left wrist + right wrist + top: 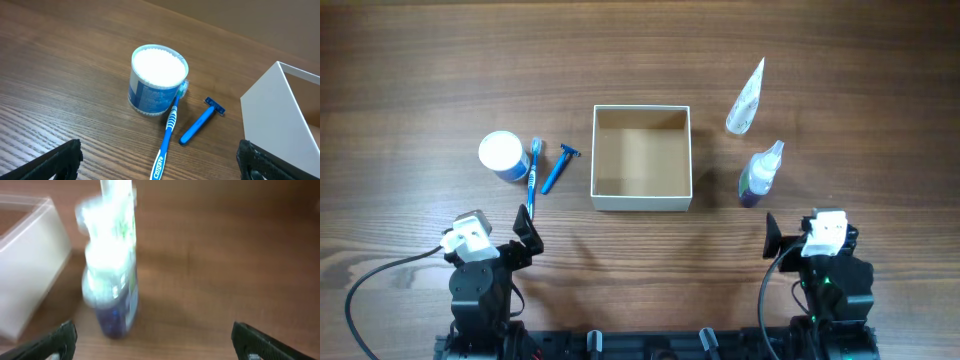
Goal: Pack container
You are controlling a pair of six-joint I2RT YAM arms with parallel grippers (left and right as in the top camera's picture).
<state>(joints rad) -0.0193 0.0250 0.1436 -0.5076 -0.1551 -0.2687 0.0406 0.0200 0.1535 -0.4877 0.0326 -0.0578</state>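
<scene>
The container (642, 201) is a square shallow box with white walls and a brown inside, at the table's middle; nothing shows inside it. Its corner shows in the left wrist view (280, 115) and in the right wrist view (30, 255). Left of it lie a blue toothbrush (532, 172), a blue razor (557, 168) and a round blue jar with a white lid (501, 155). Right of it lie a clear tube (746, 97) and a purple-bottomed bottle (760, 174). My left gripper (160, 162) is open just short of the toothbrush (167, 137). My right gripper (155, 340) is open just short of the bottle (112, 270).
The razor (200, 125) and the jar (157, 80) lie close together beside the toothbrush in the left wrist view. Both arm bases stand at the table's near edge. The right wrist view is blurred.
</scene>
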